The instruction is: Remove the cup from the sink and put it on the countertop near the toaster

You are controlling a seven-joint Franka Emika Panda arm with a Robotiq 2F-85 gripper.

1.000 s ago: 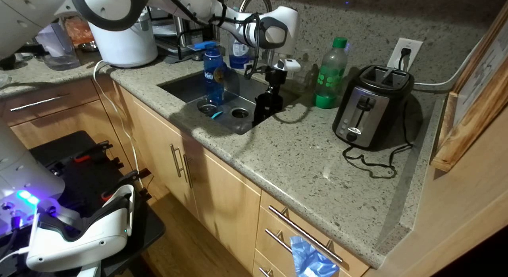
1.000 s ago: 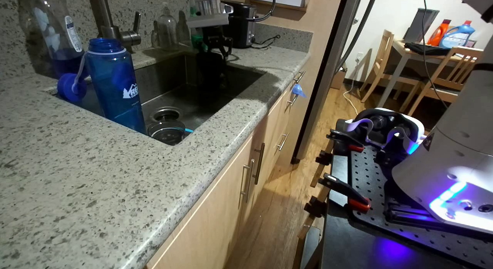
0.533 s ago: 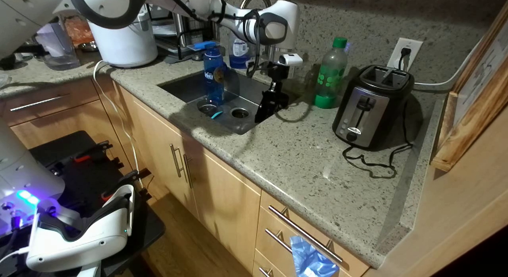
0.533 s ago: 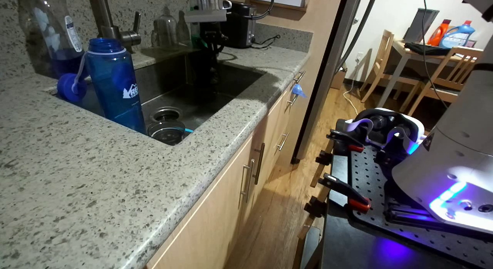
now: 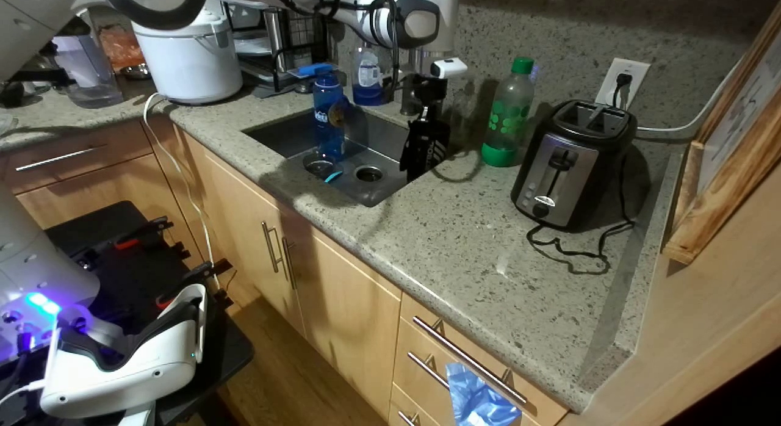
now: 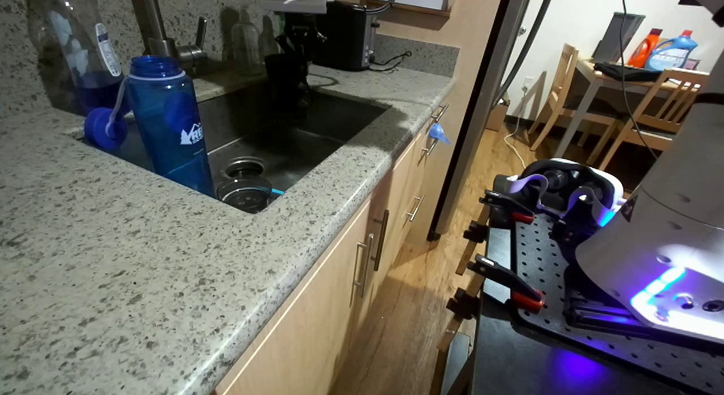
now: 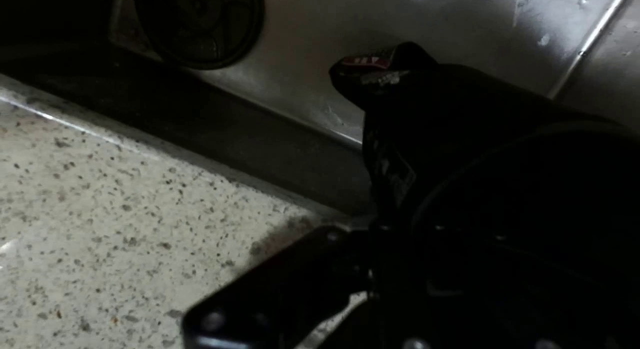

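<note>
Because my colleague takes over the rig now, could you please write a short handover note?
Gripper: holding the cup; how exactly it grips is too dark to see.
Cup: at the end of the sink nearer the toaster; its lower part seems below the rim.
Toaster: on the countertop; the green bottle stands between it and the sink.
Done: cup grasped.
To do: lift it fully out, carry it past the bottle, set it on the countertop near the toaster, release.

The cup (image 6: 284,72) looks black. Dark flecks pepper the grey-beige countertop (image 5: 476,249); near its back edge, green spots dot a green-capped bottle (image 5: 507,115); the toaster (image 5: 570,169) is silver and black.
</note>
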